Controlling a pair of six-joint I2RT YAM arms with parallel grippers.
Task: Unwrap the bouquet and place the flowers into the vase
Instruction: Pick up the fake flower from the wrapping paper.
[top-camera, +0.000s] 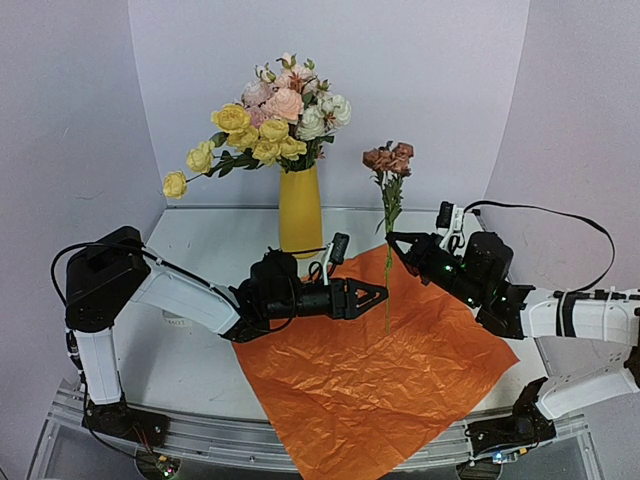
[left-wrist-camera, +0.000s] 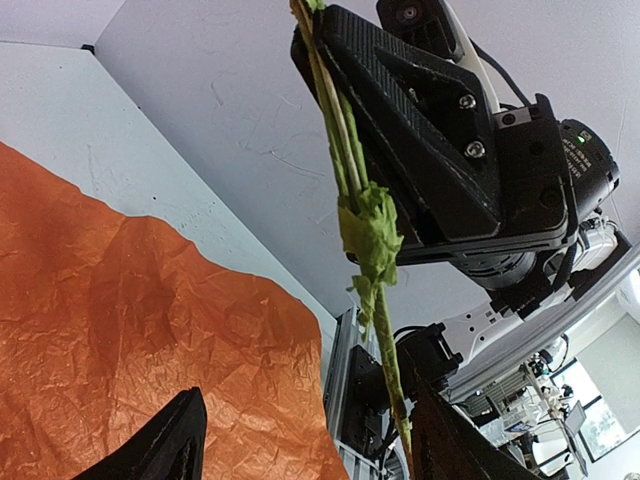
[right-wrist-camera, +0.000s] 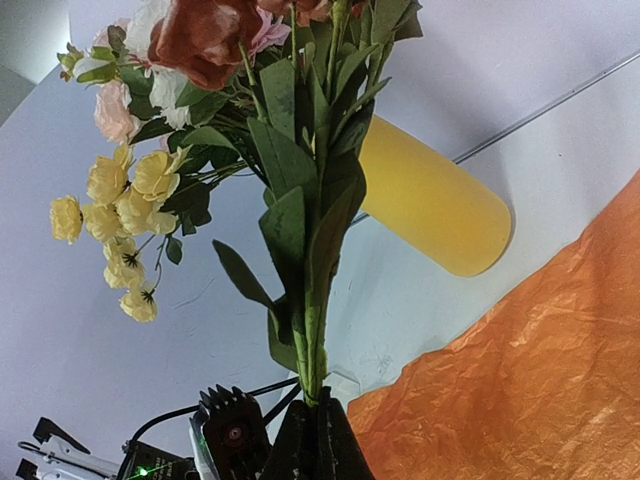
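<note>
While right gripper (top-camera: 392, 238) pinches flowers (top-camera: 390, 160) upright | left gripper (top-camera: 380, 293) — level, jaws apart

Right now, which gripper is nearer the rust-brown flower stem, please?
Right: right gripper shut on the stem; left gripper open by its lower end.

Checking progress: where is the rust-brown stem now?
Top view: the stem is upright in the right gripper, over the orange paper, right of the vase.
</note>
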